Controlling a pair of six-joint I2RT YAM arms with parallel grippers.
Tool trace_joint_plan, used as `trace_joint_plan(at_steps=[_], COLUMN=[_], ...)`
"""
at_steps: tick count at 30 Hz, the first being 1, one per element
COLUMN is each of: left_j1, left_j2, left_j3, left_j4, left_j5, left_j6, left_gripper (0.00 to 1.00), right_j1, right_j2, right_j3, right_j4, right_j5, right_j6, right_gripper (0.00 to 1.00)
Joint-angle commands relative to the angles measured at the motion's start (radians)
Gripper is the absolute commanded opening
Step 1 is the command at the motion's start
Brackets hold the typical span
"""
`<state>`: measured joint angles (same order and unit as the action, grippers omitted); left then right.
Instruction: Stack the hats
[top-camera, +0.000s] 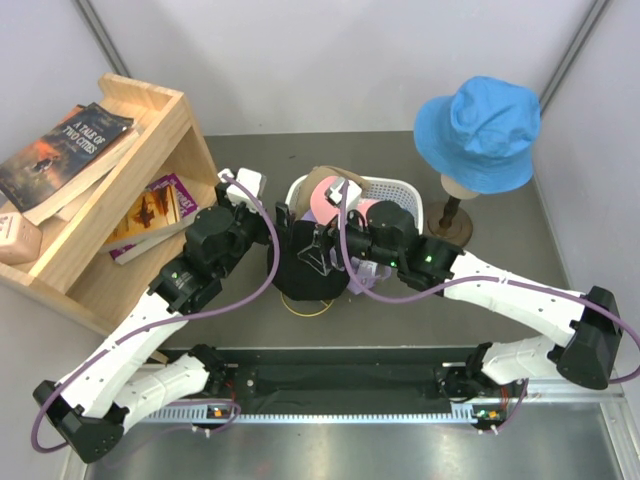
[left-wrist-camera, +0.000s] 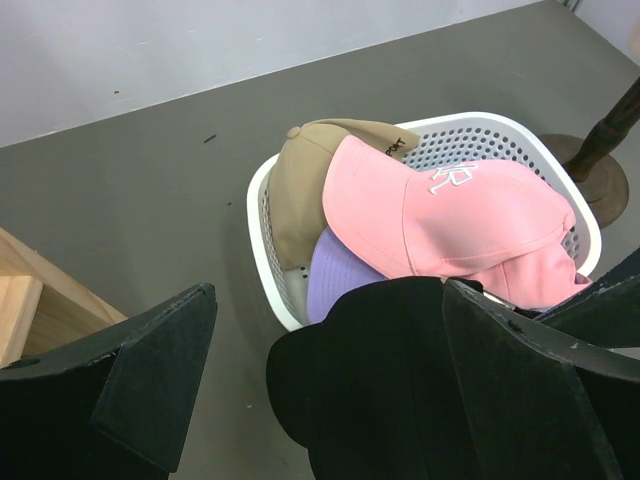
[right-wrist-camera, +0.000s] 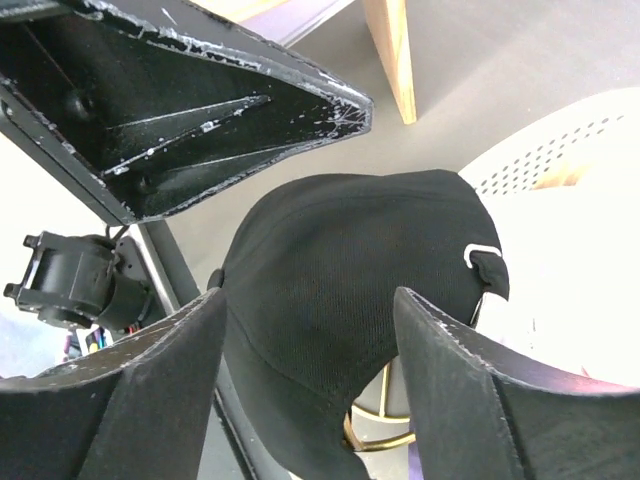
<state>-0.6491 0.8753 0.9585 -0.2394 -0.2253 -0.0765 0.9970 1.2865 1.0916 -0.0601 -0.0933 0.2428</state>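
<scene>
**Black cap on a gold wire stand, other caps in the basket**

The black cap (top-camera: 310, 262) sits on a gold wire stand, just near of the white basket (left-wrist-camera: 262, 215). Inside the basket are the pink cap (left-wrist-camera: 470, 215), tan cap (left-wrist-camera: 300, 185) and lavender cap (left-wrist-camera: 335, 285). The left gripper (left-wrist-camera: 320, 380) and right gripper (right-wrist-camera: 305, 340) both stand open over the black cap, holding nothing.

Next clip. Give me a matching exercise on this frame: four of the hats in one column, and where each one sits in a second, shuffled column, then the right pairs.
Things:
1. pink cap
2. lavender cap
3. black cap
4. blue hat

Places:
A. on a gold wire stand in front of the white basket
B. on the stand at the table's far right
C. on top of the pile in the basket
D. in the basket, partly under another cap

Pairs: 1-C, 2-D, 3-A, 4-B
</scene>
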Motion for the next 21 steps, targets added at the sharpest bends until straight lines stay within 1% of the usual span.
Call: trace_joint_plan(at_steps=[1, 8, 11, 15, 18, 21], left_j1=[0.003, 0.003, 0.003, 0.003, 0.003, 0.003], left_j2=[-0.007, -0.012, -0.015, -0.03, -0.036, -0.039], left_j3=[-0.004, -0.004, -0.006, -0.014, -0.018, -0.018], left_j4=[0.052, 0.051, 0.052, 0.054, 0.06, 0.061], left_j5=[-0.008, -0.016, -0.025, -0.046, -0.054, -0.052], left_j6=[-0.006, -0.003, 0.0, 0.006, 0.009, 0.011], left_gripper=[0.99, 0.99, 0.99, 0.99, 0.99, 0.99], right_j1=[0.012, 0.012, 0.011, -0.003, -0.056, -0.13], right_j2=[-0.027, -0.056, -0.098, -0.174, -0.205, -0.219], right_j3=[-0.002, 0.005, 0.014, 0.019, 0.008, -0.027], right_j4=[0.029, 0.028, 0.008, -0.03, -0.061, -0.076], right_j5=[0.02, 0.04, 0.087, 0.197, 0.23, 0.211], right_j6=[-0.011, -0.013, -0.019, -0.039, -0.037, -0.019], right_gripper=[0.69, 0.71, 0.72, 0.74, 0.74, 0.74])
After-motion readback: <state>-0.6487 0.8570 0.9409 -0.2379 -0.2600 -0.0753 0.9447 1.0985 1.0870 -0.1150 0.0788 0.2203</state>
